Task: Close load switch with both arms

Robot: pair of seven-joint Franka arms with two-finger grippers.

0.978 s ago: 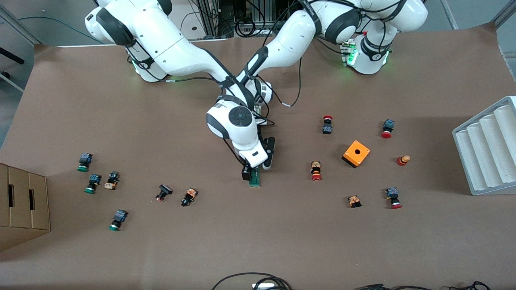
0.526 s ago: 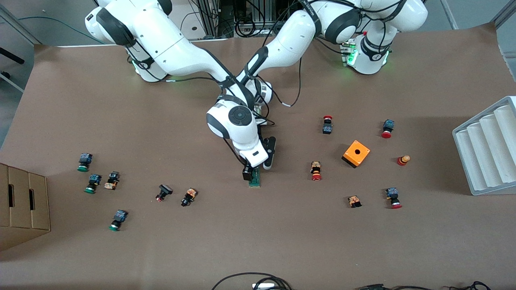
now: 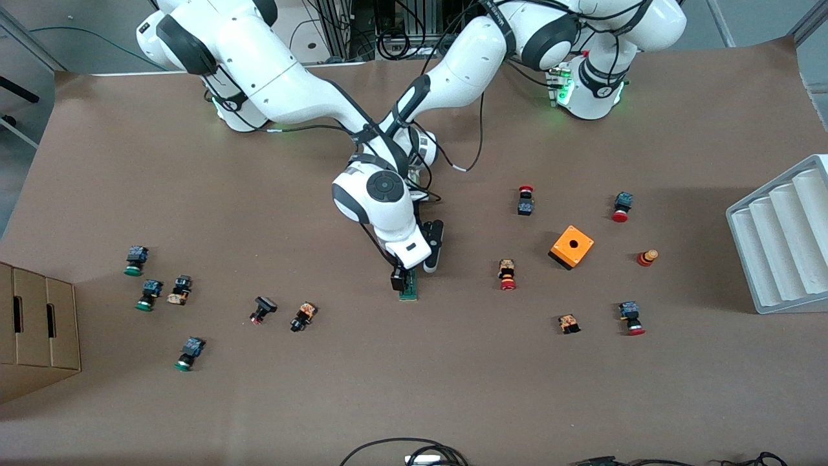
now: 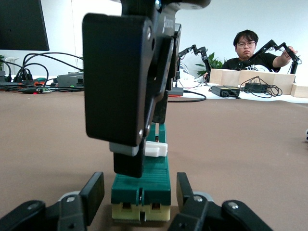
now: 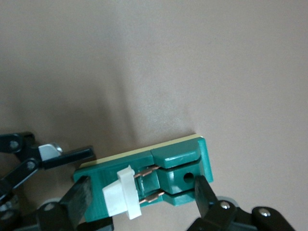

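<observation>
The load switch [image 3: 409,289], a narrow green block, lies mid-table. In the right wrist view [image 5: 178,166] its white sliding piece [image 5: 120,192] sits pulled out, with two copper pins bare. My right gripper [image 5: 143,192] hangs over it, open. One finger is just clear of the white piece and the other is at the green end; it also shows in the front view [image 3: 400,279]. My left gripper [image 4: 139,192] is low on the table and open. Its fingers stand apart on either side of the switch's end [image 4: 142,192]. The right hand hides it in the front view.
Small red- and green-capped push-buttons lie scattered toward both ends of the table. An orange box with a hole [image 3: 572,246] and a white ridged tray [image 3: 783,239] are toward the left arm's end. A cardboard box [image 3: 35,330] is at the right arm's end.
My right hand has shifted very slightly over the switch. The switch and my left arm have not visibly moved.
</observation>
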